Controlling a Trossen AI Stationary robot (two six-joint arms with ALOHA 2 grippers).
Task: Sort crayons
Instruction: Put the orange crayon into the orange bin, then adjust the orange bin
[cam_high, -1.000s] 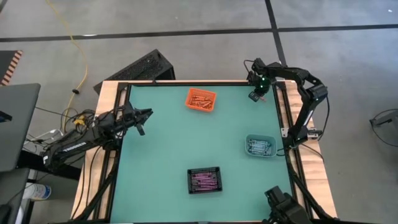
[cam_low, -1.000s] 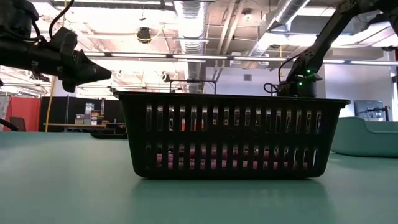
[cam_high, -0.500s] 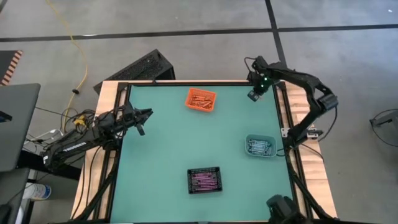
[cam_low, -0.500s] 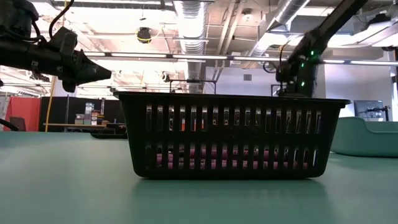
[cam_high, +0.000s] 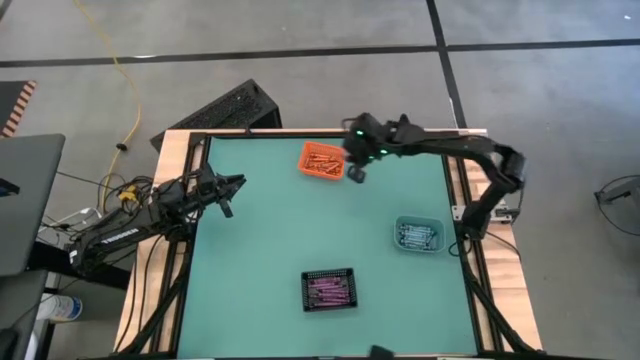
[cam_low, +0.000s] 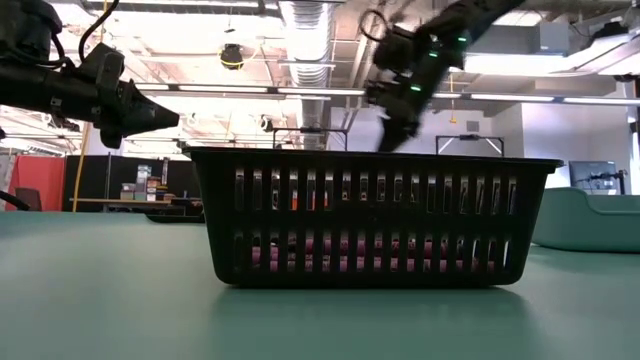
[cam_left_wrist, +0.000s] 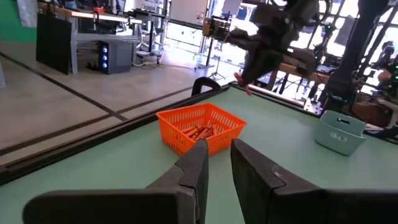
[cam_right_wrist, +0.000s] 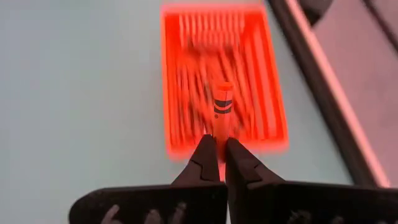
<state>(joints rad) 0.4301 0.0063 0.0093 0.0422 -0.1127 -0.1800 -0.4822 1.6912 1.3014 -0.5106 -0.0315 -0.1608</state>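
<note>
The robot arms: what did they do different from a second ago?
The right gripper swung from the table's far right corner across to the orange bin, shut on an orange crayon that it carries. The left gripper stayed where it was near the table's left edge. The orange bin, the black bin and the teal bin did not move.

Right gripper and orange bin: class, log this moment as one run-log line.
right gripper: shut on orange crayon, above orange bin | left gripper: waiting, left table edge
</note>
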